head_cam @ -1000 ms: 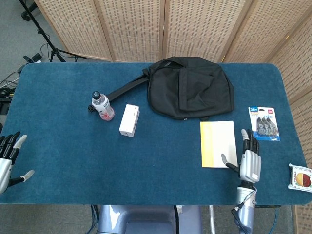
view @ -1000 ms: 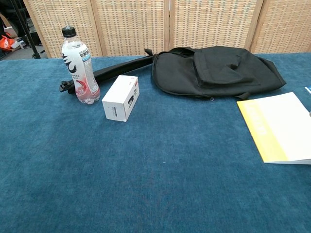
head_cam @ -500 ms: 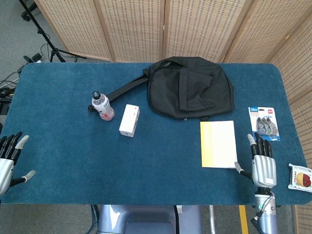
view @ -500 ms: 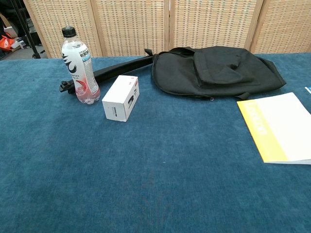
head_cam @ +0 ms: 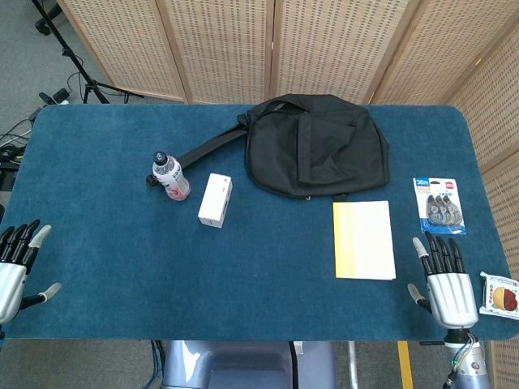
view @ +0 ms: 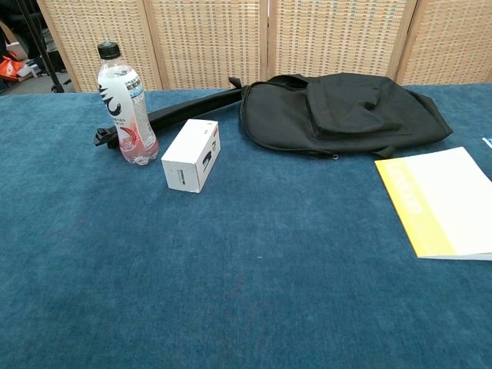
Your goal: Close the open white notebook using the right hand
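Observation:
The white notebook with a yellow strip along its left side lies flat and closed on the blue table, right of centre; the chest view shows the notebook at its right edge. My right hand hovers open, fingers spread, near the table's front right corner, apart from the notebook and to its lower right. My left hand is open at the front left edge, holding nothing. Neither hand appears in the chest view.
A black bag with a long strap lies behind the notebook. A water bottle and a small white box stand left of centre. A correction-tape pack and a snack packet lie at the right edge.
My right hand has drawn back from the notebook's lower right corner, moving right and toward the front edge. The notebook has stayed flat. The left hand barely moved.

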Motion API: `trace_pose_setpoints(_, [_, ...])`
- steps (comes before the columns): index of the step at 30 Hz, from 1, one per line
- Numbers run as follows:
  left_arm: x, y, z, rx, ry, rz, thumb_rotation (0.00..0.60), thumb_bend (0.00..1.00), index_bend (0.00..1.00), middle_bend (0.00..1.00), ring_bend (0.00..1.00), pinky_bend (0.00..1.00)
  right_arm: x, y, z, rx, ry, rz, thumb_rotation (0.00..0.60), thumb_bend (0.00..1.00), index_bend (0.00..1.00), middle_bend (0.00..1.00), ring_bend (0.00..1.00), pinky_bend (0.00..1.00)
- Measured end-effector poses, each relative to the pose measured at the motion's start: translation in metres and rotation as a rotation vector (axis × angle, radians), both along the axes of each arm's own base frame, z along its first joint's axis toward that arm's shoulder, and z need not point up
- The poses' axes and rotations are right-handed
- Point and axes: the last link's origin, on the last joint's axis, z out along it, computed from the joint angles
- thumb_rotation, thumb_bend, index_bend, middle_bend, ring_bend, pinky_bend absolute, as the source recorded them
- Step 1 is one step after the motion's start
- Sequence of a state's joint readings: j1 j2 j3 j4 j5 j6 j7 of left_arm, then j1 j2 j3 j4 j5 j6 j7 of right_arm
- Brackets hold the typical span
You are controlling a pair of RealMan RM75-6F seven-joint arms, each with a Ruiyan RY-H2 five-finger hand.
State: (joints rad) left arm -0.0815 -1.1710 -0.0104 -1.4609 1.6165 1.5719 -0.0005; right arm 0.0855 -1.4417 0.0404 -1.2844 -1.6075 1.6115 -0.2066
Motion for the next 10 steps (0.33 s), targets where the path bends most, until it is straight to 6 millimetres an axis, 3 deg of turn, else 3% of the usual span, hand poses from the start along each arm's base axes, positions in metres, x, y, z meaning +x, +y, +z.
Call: trace_pose_setpoints(10, [-0.0010, 0.0006, -0.0022, -0.006, 0.008, 0.000, 0.553, 0.07, 0.00, 0.00, 0.00, 0.00, 0.0084, 0.0064, 0.0027, 0.009, -0.020, 0.012, 0.600, 0.29, 0.00, 0.00, 0.00, 0.00])
